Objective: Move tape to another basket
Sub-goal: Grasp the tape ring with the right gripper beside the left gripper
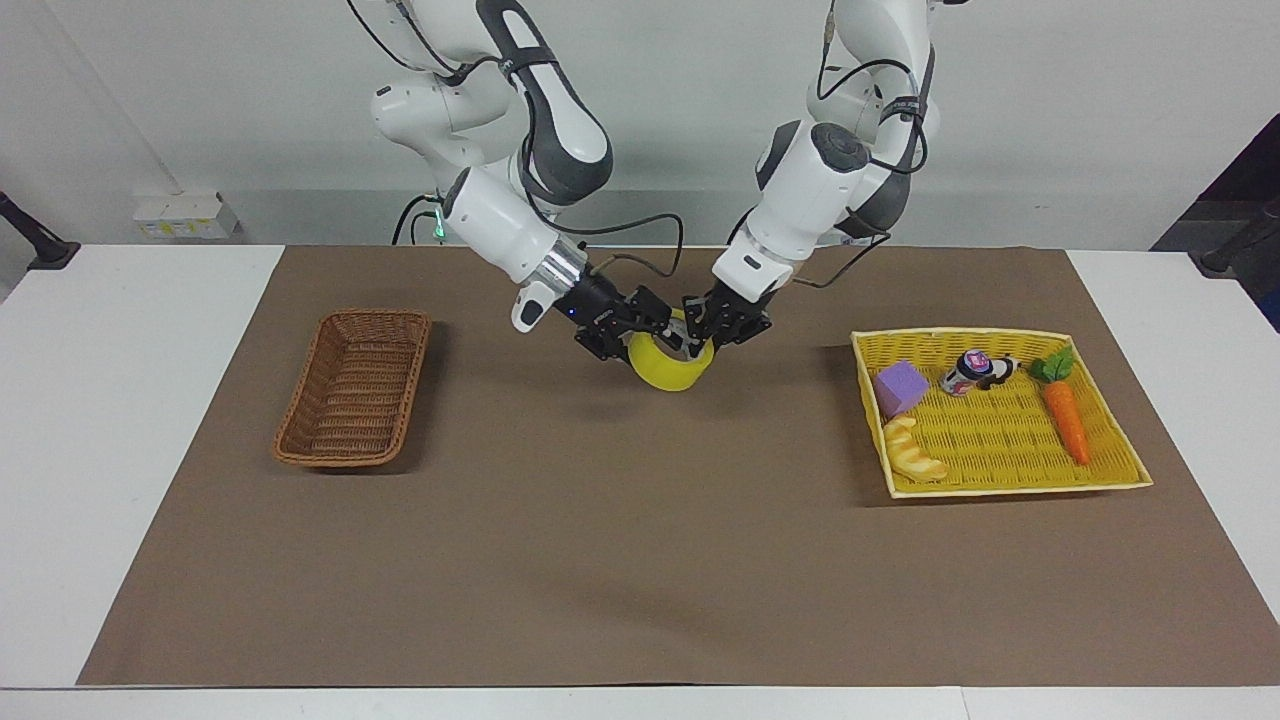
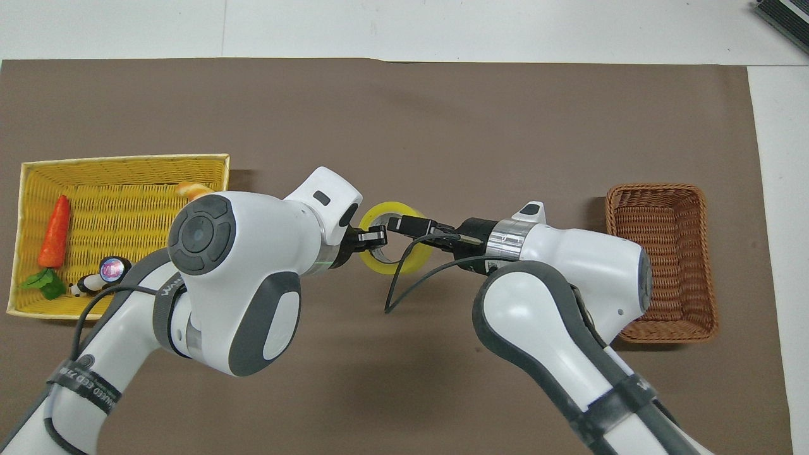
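The left end effector (image 1: 703, 338) is clamping the wall of the tape (image 1: 672, 372) and carrying it well above the brown mat (image 1: 640, 560), near its middle. The roll is hanging tilted, its open core facing up and outward, probably so a second grip can come in from the side.

And that's what the right end effector (image 1: 640, 333) is doing: it is sitting against the roll's wall on the side away from the left one. Whether it is actually gripping yet, I cannot tell. This is looking like a mid-air handover, since the destination is lying at the right arm's end.

Going farther out, seen from the facing camera: the basket (image 1: 352, 462) is waiting at about eight o'clock from the tape, well apart from it, with nothing showing inside. The yellow tray (image 1: 1020, 489) is lying at about four o'clock, holding a carrot (image 1: 1066, 420), a purple block (image 1: 900, 387) and a few other bits. The left arm will need to be letting go only once the other grip is firm, or the roll is dropping onto the mat.
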`<control>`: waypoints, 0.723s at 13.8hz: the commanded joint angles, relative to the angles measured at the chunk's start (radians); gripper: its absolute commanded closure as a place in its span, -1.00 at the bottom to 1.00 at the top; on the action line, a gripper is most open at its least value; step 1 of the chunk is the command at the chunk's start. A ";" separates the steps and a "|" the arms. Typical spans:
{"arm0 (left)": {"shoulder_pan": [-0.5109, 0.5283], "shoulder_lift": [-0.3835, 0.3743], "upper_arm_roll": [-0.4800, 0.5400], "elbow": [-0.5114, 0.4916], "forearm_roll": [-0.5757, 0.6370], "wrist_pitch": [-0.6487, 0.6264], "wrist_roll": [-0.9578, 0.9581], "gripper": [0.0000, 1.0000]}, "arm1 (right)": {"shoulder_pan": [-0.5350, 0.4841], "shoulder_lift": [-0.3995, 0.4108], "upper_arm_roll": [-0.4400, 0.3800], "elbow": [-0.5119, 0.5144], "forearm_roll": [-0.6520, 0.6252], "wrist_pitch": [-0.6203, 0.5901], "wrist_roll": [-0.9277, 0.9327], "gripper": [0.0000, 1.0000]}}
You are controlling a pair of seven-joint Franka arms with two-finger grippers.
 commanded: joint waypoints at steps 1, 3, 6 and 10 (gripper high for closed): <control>-0.021 -0.006 0.017 0.002 -0.020 0.019 0.000 1.00 | -0.004 0.005 0.002 0.004 0.043 0.011 -0.029 1.00; -0.021 -0.008 0.017 0.002 -0.020 0.007 0.009 1.00 | -0.004 0.006 0.002 0.007 0.043 0.011 -0.029 1.00; -0.021 -0.008 0.017 0.003 -0.020 0.012 0.007 1.00 | -0.004 0.006 0.001 0.009 0.043 0.011 -0.029 1.00; -0.021 -0.006 0.017 0.005 -0.020 0.013 0.009 1.00 | -0.004 0.006 0.001 0.009 0.043 0.012 -0.027 1.00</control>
